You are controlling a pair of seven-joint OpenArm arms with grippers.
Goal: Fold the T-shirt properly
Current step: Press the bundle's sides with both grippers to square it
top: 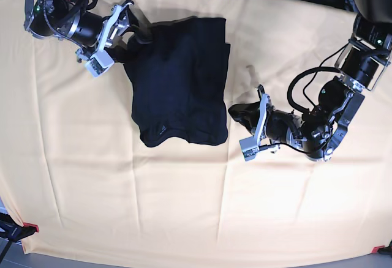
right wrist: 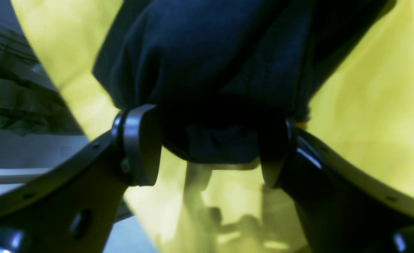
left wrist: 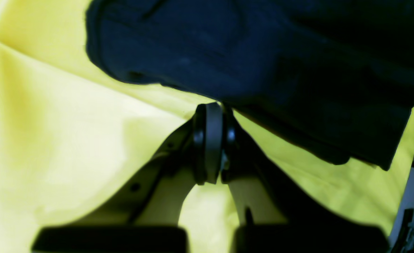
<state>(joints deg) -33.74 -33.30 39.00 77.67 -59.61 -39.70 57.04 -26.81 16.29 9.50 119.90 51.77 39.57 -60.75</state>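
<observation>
Plain black T-shirt [top: 180,87] with tiny pale mark, plain yellow-orange tablecloth [top: 122,201], black and grey arms

The base view looks straight down from high above the cloth-covered desk [top: 184,207] taking in both arms, while each wrist view sits low behind its own fingers, facing forward and very near, and all three share the T-shirt [top: 180,84]

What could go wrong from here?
1. The right gripper straddles a thick bunch of the T-shirt with its jaws still apart; closing may grab uneven layers and skew the fold.
2. The left gripper, shut and empty beside the shirt's edge, pins nothing, so a pull could drag the whole shirt across the yellow cloth.
</observation>
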